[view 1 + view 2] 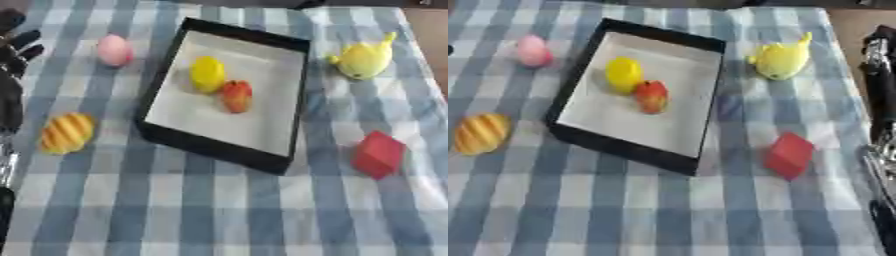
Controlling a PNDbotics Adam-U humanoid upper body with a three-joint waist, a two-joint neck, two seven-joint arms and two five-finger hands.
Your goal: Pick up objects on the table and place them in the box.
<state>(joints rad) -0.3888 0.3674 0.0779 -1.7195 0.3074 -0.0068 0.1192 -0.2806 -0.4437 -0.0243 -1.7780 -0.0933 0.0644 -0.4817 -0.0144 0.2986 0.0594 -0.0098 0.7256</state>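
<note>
A black box [213, 148] with a white floor lies tilted in the middle of the checked cloth. Inside it are a yellow round fruit [207, 73] and a red-orange fruit [236, 96], touching each other. Outside the box lie a pink egg shape [114, 50] at the upper left, a yellow ribbed object [67, 132] at the left, a yellow toy with a tail [363, 59] at the upper right and a red block [378, 154] at the right. My left hand [10, 75] stands at the left edge with relaxed fingers up, holding nothing. My right hand [879, 75] shows dark at the right edge, away from all objects.
The blue-and-white checked cloth [219, 215] covers the table. A brown strip of bare table [433, 45] shows past its right edge. The near edge of the cloth holds no objects.
</note>
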